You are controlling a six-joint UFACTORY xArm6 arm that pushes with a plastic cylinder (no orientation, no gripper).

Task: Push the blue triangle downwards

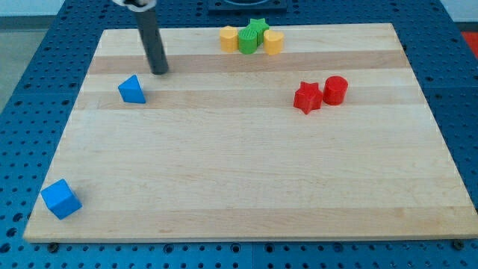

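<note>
The blue triangle [132, 90] lies on the wooden board [246, 172] at the upper left. My tip [160, 72] touches the board just up and to the right of the blue triangle, a small gap apart from it. The dark rod rises from the tip toward the view's top.
A blue cube [60, 199] sits at the board's lower left corner. A yellow block [228, 37], two green blocks [252, 36] and another yellow block [273, 42] cluster at the top edge. A red star [307, 97] and a red cylinder [335, 90] sit at the right.
</note>
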